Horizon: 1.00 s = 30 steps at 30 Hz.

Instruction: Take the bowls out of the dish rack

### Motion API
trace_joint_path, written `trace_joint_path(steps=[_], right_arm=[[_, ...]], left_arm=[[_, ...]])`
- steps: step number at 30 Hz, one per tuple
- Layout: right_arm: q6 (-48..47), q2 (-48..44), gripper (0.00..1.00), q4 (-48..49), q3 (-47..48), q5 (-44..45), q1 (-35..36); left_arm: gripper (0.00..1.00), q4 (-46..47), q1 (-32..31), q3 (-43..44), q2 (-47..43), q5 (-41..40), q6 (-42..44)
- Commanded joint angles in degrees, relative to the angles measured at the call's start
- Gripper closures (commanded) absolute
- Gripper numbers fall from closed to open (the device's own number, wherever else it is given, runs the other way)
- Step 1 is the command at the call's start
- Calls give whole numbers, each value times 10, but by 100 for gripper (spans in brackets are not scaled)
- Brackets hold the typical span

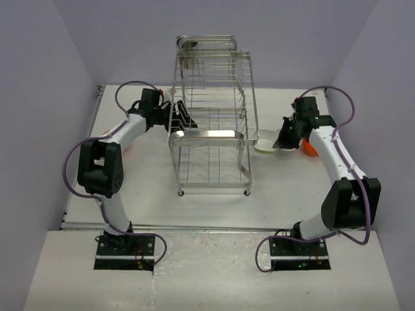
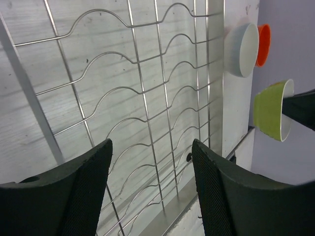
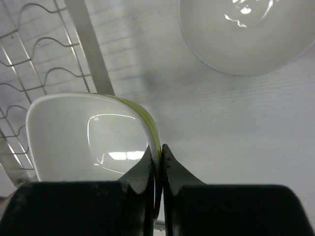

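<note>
1. The step in hand looks like setting down the green bowl [image 3: 83,137]. The right end effector [image 3: 157,151] is clamped on its rim, one finger inside and one outside. The bowl is clear of the rack [image 1: 211,134], just off its right side and over the bench [image 1: 149,188].
2. I cannot tell whether the bowl's base touches the bench. It sits tilted in the grip.
3. The next move, as I judge it, is to lower and level the bowl on bare bench, then part the fingers and lift straight off the rim.
4. The white bowl [image 3: 246,34] lies near on the bench, with an orange bowl [image 1: 310,149] just beyond it. They crowd the drop spot, so the green bowl needs placing short of them, or it may knock the white one.
5. The rack's right post and wires are close on the other side, which leaves a narrow lane.
6. The left end effector [image 2: 151,147] has its fingers apart and holds nothing. It faces the rack's wire shelf from the left side.
7. In the top view no bowl shows on the rack's tiers, so the task seems well along, though the wires could hide one.
</note>
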Motion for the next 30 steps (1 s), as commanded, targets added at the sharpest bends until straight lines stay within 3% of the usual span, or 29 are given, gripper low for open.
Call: trace_joint_path(steps=[1,8,16,23,30], right_arm=[[-5,-45,100,2,-38,25,-16],[10,-82,100,3,-114,112,-70],[42,-56,100,-5,-126,171,-146],[67,-12,100,-8,-134,214,-217],[72,47,100,-13,-125,272,-240]], left_arm=[[33,-21,11,10,-28,-9,25],[33,-65,37,2,-50,-57,58],[33,-148,64,25,-100,-135,108],[33,-97,65,-41,-168,-133,52],[34,-88,65,-64,-192,-147,51]])
